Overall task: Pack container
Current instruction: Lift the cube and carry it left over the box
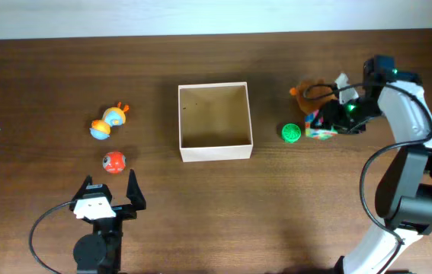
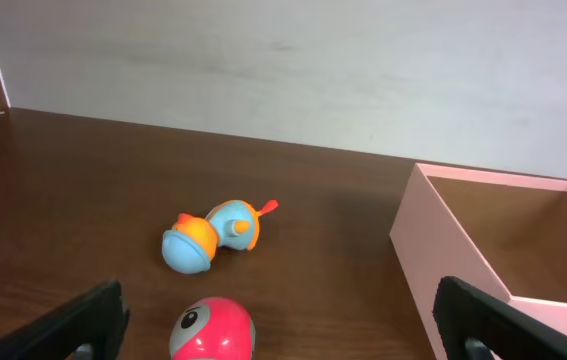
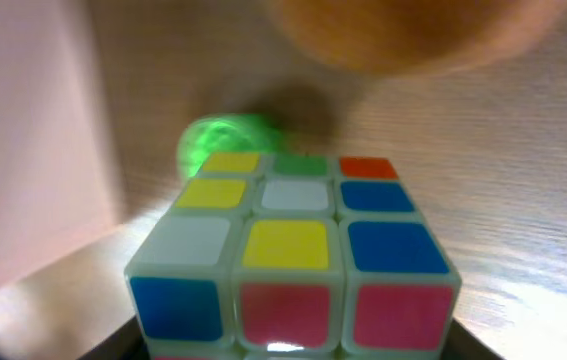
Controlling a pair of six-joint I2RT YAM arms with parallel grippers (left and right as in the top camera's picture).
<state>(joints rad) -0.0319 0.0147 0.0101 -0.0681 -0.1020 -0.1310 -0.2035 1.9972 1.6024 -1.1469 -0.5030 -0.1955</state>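
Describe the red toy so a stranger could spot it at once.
From the square white-walled container mid-table, look left to two small toys. The red ball toy lies nearer the left gripper. Unlike the longer blue-and-orange toy beyond it, it is round and red.

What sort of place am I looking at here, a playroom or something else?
Probably a robot lab bench: a left arm and right arm stand at a wooden table, small toys such as a red ball laid out around an open container, plain wall behind.
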